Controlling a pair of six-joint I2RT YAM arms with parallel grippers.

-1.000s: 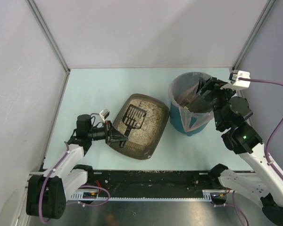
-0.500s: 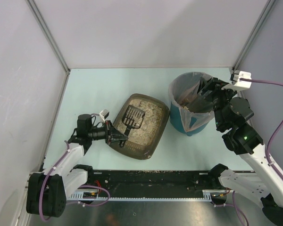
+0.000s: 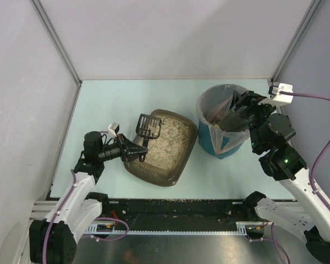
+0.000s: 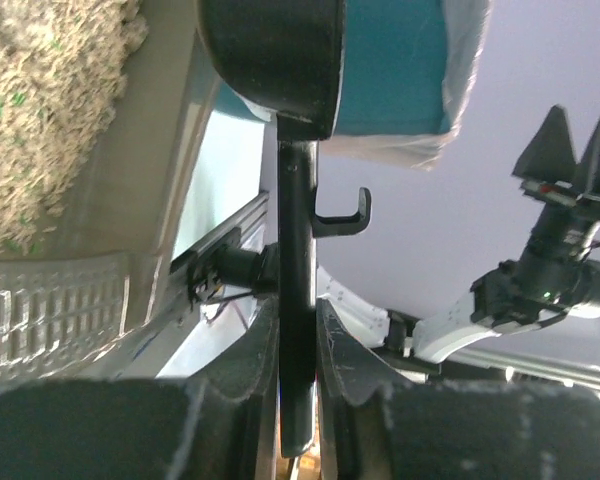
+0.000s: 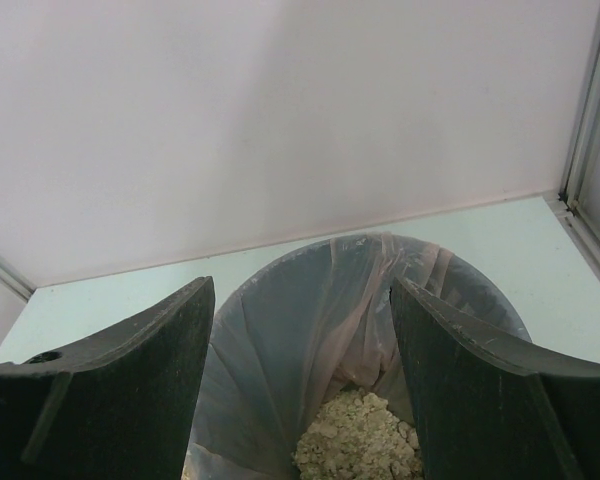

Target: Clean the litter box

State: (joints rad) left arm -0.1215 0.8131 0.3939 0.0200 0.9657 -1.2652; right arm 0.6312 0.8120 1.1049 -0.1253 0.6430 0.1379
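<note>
- Table [image 3: 115,104]: pale teal top, walled on three sides, both arm bases at its near edge.
- Litter box [image 3: 164,179]: dark brown tray, sits mid-table, slightly left of centre and set on a diagonal. Its near-left corner is just beside the left gripper and its far-right corner is close to the bin. Beige grainy litter [image 3: 168,144] covers the floor. Left wrist view shows the rim and inner wall [image 4: 165,140] with litter [image 4: 40,100] behind them.
- Bin [image 3: 217,146]: teal, round, clear bag liner, just right of the litter box and not touching it as far as I can tell. Right wrist view looks into the liner [image 5: 280,320]; pale litter clumps [image 5: 355,435] lie at the bottom.
- Right gripper [image 3: 237,107]: over the bin's far-right rim, pointing roughly level. Fingers spread wide, nothing between them [image 5: 300,380].
- Left gripper [image 3: 136,149]: at the litter box's left rim, lying low and pointing right. Fingers clamped on the scoop handle [image 4: 297,330].
- Scoop [image 3: 148,127]: small, black, slotted. Head sits over the box's far-left corner, handle runs back to the left gripper. Can't tell if the head touches the rim. Load not readable.
- Hook [image 4: 345,215]: small tab sticking out of the scoop handle, clear of the fingers.
</note>
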